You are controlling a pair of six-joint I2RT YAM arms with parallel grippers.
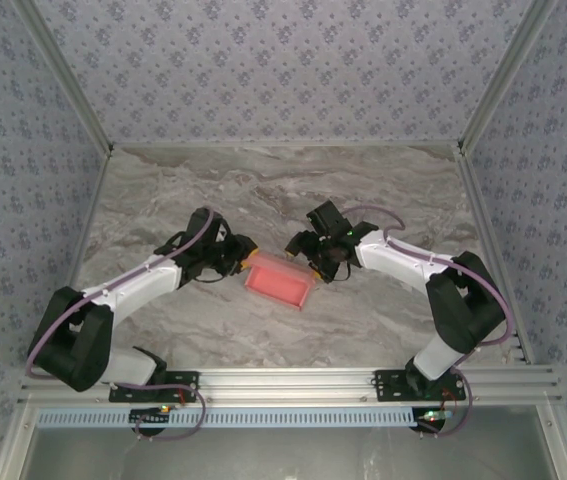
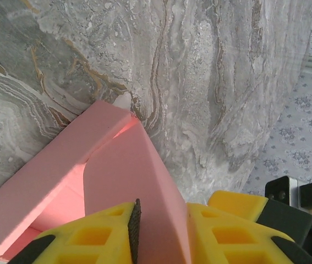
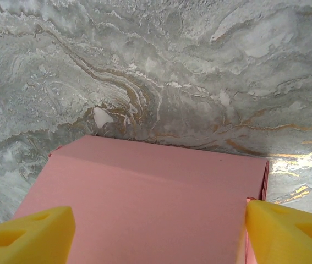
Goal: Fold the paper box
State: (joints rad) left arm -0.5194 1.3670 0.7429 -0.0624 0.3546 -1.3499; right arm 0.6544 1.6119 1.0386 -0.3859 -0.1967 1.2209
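Paper box [image 1: 281,281], one only and salmon-pink, is seen from the top external view lying on the marble-patterned table [image 1: 363,190], near its middle and set at a slant. The table is enclosed on three sides by walls [image 1: 283,60] papered in a pale floral print. A metal rail [image 1: 293,380] runs along the near edge. Two arms are counted, each with one gripper. The left gripper [image 1: 250,259] is placed at the box's left end and the right gripper [image 1: 316,264] at its far right end.

From the left wrist view, the paper box [image 2: 62,170] is shown open-topped, with one corner resting on the grey veined table [image 2: 211,77]. One upright wall of the box is seen between the two yellow fingers [image 2: 89,236] of the left gripper [image 2: 164,214], which are partly open.

From the right wrist view, a flat pink panel of the paper box [image 3: 150,187] is seen on the table [image 3: 156,60]. The two yellow fingers [image 3: 288,231] of the right gripper [image 3: 157,212] are held wide apart, one at each side of the panel; whether they press on it cannot be told.
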